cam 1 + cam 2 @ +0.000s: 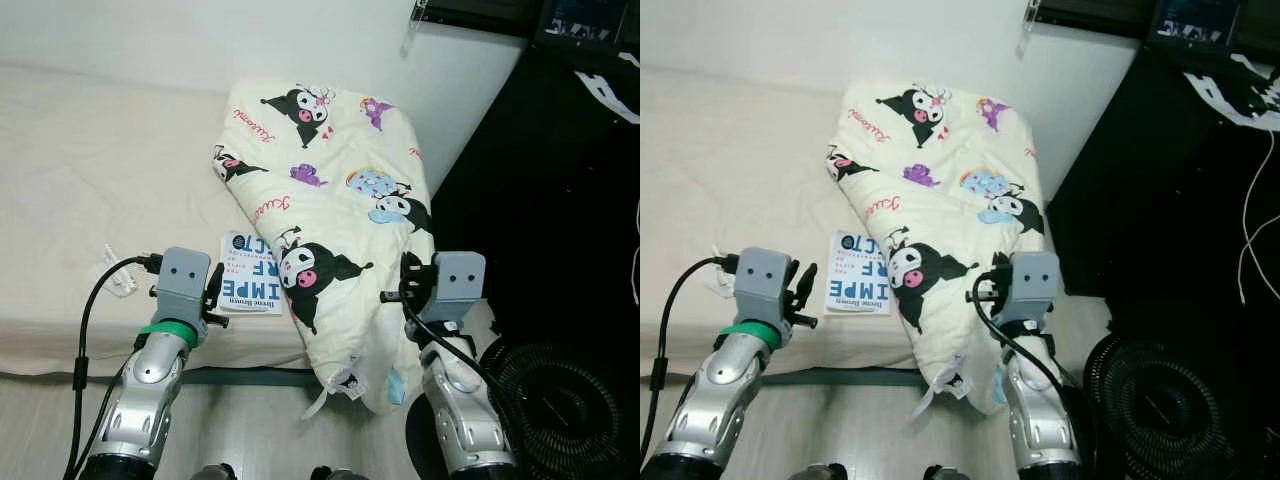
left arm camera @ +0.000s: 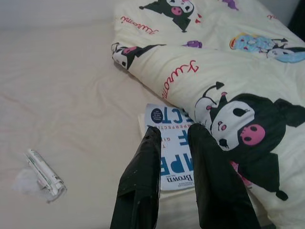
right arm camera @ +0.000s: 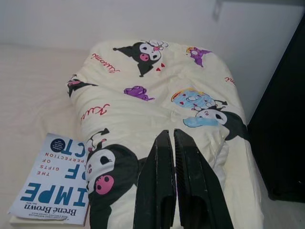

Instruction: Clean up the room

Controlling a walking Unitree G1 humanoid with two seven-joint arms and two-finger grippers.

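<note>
Both silver arms are raised, forearms angled up toward the front edge of the cream-sheeted bed (image 1: pixel 90 170). The left gripper (image 2: pixel 174 131) hovers with fingers narrowly parted over a white paperback book with blue lettering (image 1: pixel 247 288) lying near that front edge. The right gripper (image 3: pixel 169 136), fingers pressed together, hangs above a soft, rumpled cream quilt printed with black cartoon characters (image 1: pixel 330 200), whose fold covers the book's right side. A small crinkled clear wrapper (image 2: pixel 43 174) lies left of the book.

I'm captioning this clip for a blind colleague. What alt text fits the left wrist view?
The left gripper, jaws slightly apart, hovers over a white paperback book with blue lettering half tucked under a cream cartoon-print quilt on a beige bed sheet. A small white tube lies apart on the sheet.
</note>
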